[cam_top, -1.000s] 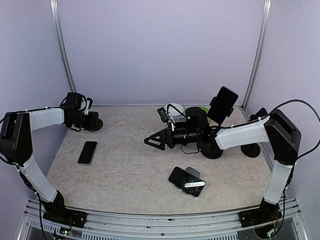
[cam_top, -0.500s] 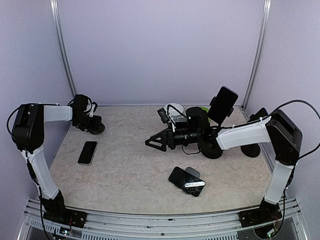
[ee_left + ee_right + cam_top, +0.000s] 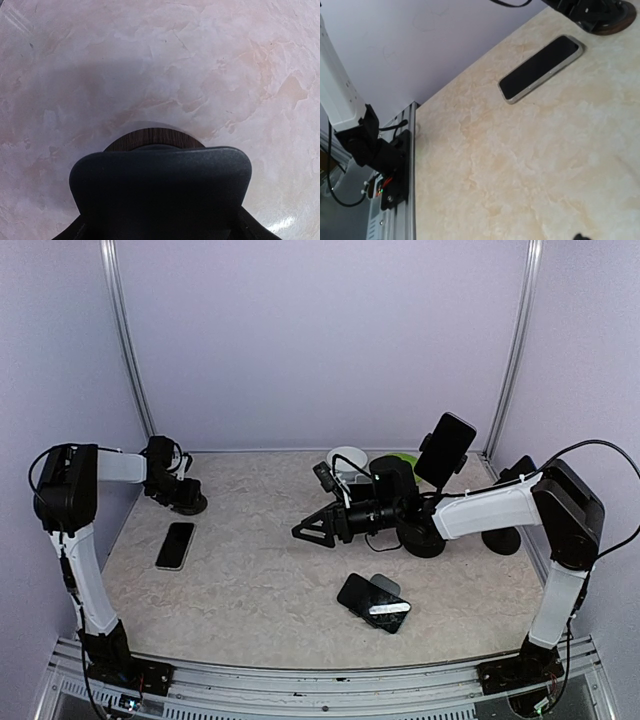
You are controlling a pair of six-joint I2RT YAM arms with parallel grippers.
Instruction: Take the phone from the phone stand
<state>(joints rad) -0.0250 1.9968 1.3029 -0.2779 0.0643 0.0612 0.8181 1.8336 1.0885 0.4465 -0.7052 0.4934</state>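
Note:
A black phone (image 3: 446, 448) stands tilted on a phone stand (image 3: 425, 538) at the back right. At the far left stands a second, bare phone stand (image 3: 188, 502). My left gripper (image 3: 176, 490) is shut on it. In the left wrist view its dark cradle plate (image 3: 160, 190) fills the space between the fingers above the round wooden base (image 3: 154, 137). A silver-edged phone (image 3: 175, 545) lies flat near that stand and shows as the flat phone (image 3: 540, 67) in the right wrist view. My right gripper (image 3: 308, 532) hovers open over the table's middle, holding nothing.
Two dark phones (image 3: 374, 602) lie overlapping on the table near the front. A white bowl (image 3: 348, 457) and a green object (image 3: 406, 458) sit at the back. Another dark stand (image 3: 503, 537) is at the right edge. The metal frame rail (image 3: 402, 200) borders the table.
My left arm has swung its elbow in toward the back wall while its gripper stayed on the stand, moving lower. The right gripper has narrowed a little and barely moved.

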